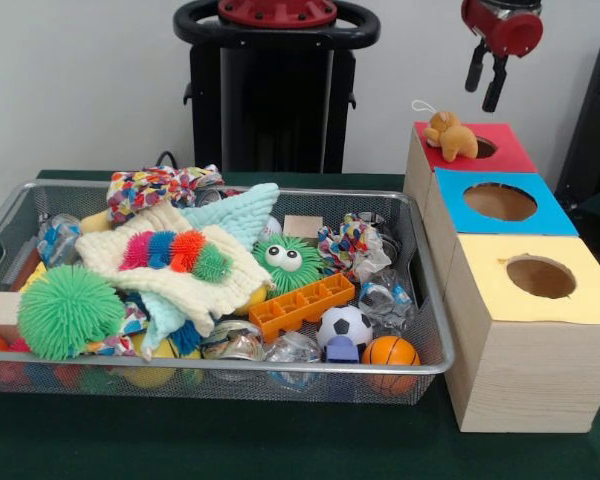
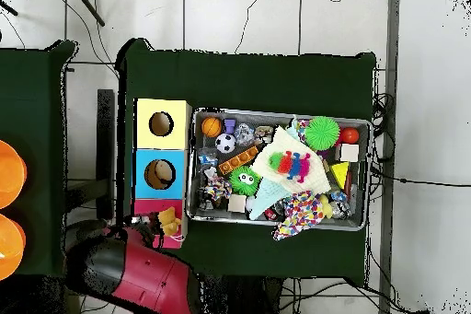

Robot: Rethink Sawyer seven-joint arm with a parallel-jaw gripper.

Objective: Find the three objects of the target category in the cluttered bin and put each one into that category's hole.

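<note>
Yellow box (image 1: 530,330) sits nearest. Plush toy (image 1: 450,136) rests beside the red box's hole (image 1: 483,148), not in; pincer (image 1: 485,78) hangs above, open and empty. Next: regrasp or nudge it in.

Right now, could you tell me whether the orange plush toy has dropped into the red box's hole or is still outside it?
Outside. The orange plush toy lies on the red box beside the hole.

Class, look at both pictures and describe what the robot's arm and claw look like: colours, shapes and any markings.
In the front view the claw has two slim black fingers below a rounded red wrist piece with a dark band. From overhead, the arm is a thick, rounded red casing with black sections. No markings or cables on it can be made out.
</note>
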